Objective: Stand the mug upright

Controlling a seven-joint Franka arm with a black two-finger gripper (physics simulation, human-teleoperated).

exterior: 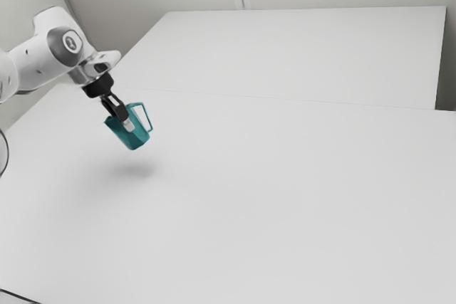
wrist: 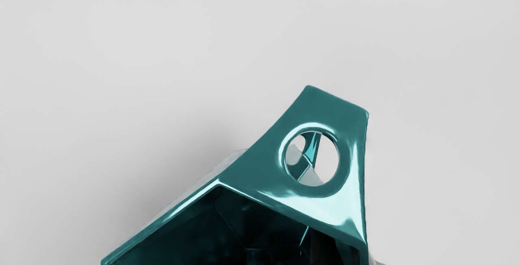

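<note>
The teal mug (exterior: 135, 139) hangs tilted above the table in the exterior view, its opening toward the hand and its handle on the side toward that view's right. My gripper (exterior: 124, 120) is shut on the mug's wall, a pale fingertip showing against the outside. The wrist view looks onto the rim and dark inside of the mug (wrist: 313, 102), with the holed handle rising beside the opening. There the gripper (wrist: 357, 257) has a dark finger inside the mug and a sliver of the other outside; most of both is hidden.
A wide white table (exterior: 285, 197) lies beneath the mug, whose soft shadow falls on it. Behind stands another white surface (exterior: 306, 55), with pale walls beyond. A dark cable (exterior: 20, 296) crosses the exterior view's lower left corner.
</note>
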